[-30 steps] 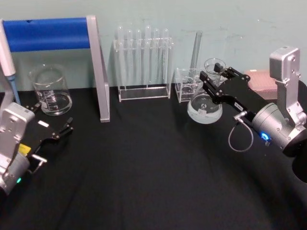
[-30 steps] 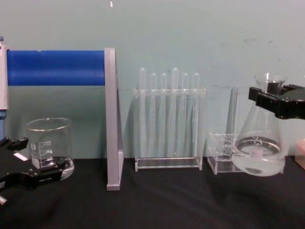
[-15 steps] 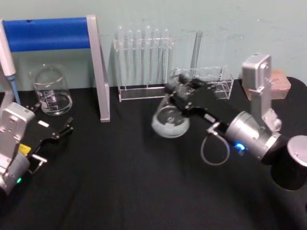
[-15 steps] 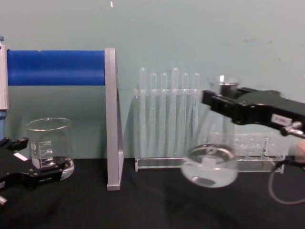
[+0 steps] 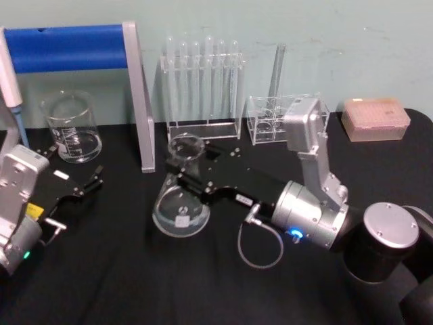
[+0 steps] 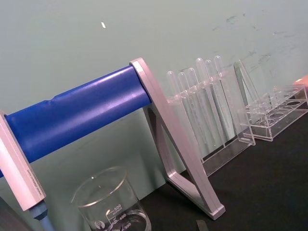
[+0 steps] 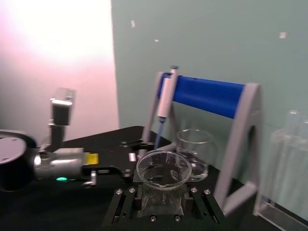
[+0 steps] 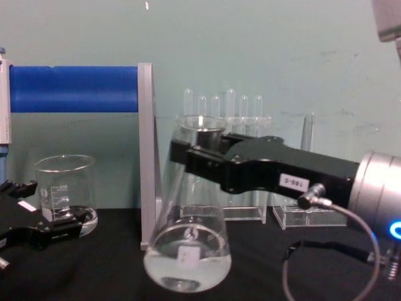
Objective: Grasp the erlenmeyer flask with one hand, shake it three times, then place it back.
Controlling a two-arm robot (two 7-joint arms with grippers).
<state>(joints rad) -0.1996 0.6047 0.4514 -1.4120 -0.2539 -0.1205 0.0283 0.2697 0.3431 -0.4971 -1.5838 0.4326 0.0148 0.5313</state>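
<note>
Over the table (image 5: 135, 284), before the stand (image 5: 67, 47), the right gripper (image 5: 185, 179) is clamped on the flask (image 5: 179, 211) at its neck. The flask is held mid-table, slightly tilted. By the left edge, the left gripper (image 5: 90, 183) is rested spread wide near the beaker (image 5: 71, 128).

The beaker (image 6: 110, 202) bears graduations 600 and 400.

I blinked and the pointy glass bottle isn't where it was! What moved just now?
The right gripper, holding the flask by its neck, swung it to the robot's left, from beside the small clear rack to the middle of the table, near the grey post. Nothing was let go. The left gripper, the beaker and the test tubes stayed put.
</note>
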